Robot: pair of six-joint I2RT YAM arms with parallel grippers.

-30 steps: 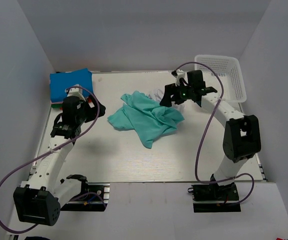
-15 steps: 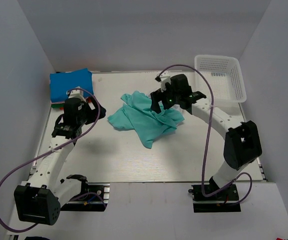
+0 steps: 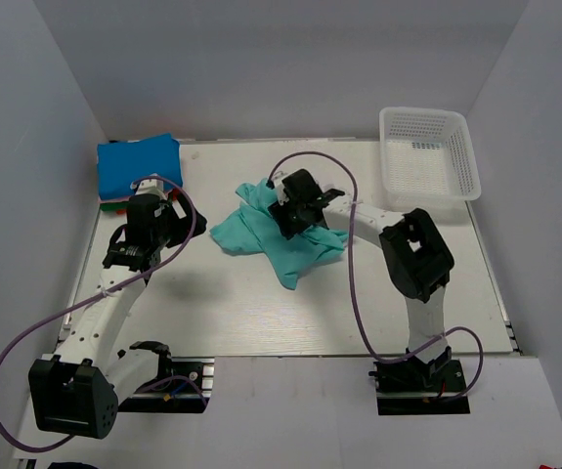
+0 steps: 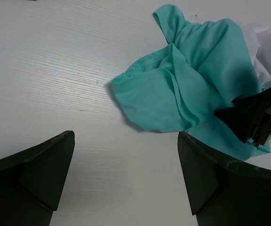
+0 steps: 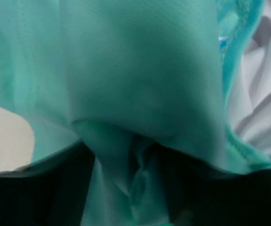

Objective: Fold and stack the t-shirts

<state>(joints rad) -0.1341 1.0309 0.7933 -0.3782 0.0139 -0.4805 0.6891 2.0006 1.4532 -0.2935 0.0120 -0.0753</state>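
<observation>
A folded blue shirt (image 3: 136,161) lies in the far left corner. Nearer, the left gripper (image 4: 126,136) hangs over bare table (image 3: 261,322), fingers spread and holding nothing. The crumpled teal shirt (image 3: 261,234) sits mid-table, partly covering a white shirt (image 4: 267,44). The right gripper (image 3: 293,213) is pressed into the teal heap. Cloth bunches between its fingers, but I cannot tell whether they have clamped. A pinch taken mid-heap could catch several layers, or the white shirt too, so a lift would likely drag both. The basket (image 3: 427,147) stands far right.
</observation>
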